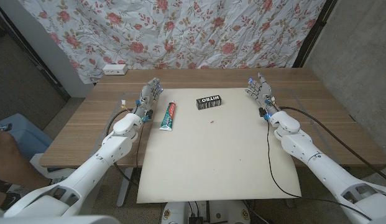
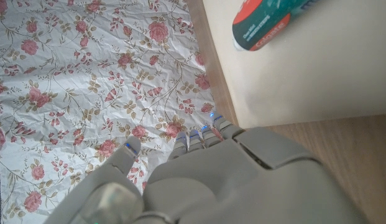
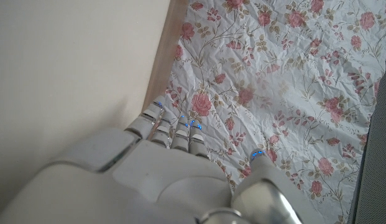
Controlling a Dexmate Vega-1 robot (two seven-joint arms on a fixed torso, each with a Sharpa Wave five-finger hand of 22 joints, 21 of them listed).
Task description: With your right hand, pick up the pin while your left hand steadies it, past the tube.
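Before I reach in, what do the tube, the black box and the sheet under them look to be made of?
Tube: glossy soft plastic by the look, printed white, green and red, with a shine in the left wrist view.
Black box: probably matte card or plastic; white lettering, sharp edges.
Sheet: smooth matte cream, paper or thin board; lies flat with no weave.

We see a makeshift lab: a wooden tabletop (image 1: 87, 124), a floral sheet backdrop (image 1: 180, 31) at twelve o'clock.
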